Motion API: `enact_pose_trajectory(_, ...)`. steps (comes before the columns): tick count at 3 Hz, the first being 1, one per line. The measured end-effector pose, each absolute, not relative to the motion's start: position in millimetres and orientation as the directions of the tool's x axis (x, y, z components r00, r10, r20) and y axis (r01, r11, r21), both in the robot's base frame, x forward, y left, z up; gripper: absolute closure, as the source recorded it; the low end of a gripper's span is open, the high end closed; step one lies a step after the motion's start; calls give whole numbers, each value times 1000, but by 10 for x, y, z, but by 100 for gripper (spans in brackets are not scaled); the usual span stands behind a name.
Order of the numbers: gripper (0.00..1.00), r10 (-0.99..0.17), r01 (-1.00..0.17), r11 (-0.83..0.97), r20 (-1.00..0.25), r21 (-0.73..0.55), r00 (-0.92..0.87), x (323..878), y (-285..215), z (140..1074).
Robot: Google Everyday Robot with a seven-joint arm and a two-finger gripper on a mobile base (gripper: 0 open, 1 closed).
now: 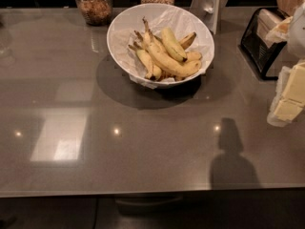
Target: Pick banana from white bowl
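Camera view: bananas [164, 61] heaped in white bowl [125, 20] on counter [143, 142], far side, about centre. Top banana [172, 44] has its long axis running upper-left to lower-right. Gripper [287, 99], probably the pale blocky part at the right edge, is well apart. The bowl lies left of it and farther back. Cannot tell if the jaws are apart or together.

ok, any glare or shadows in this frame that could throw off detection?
Camera view: glossy table shows a pale glare patch at left and small light dots; white bowl casts a dark shadow toward the camera; another shadow lies lower right; bananas evenly lit; tool cropped at right edge.
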State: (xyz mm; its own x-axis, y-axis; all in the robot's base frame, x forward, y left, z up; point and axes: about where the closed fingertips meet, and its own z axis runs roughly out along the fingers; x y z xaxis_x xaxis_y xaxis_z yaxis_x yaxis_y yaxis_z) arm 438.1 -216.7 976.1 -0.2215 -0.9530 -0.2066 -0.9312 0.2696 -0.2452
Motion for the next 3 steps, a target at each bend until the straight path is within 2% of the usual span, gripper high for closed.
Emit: enact_pose_trajectory(3,0,-953,-931,270,-207,-245,-221,4374,-2350,9795)
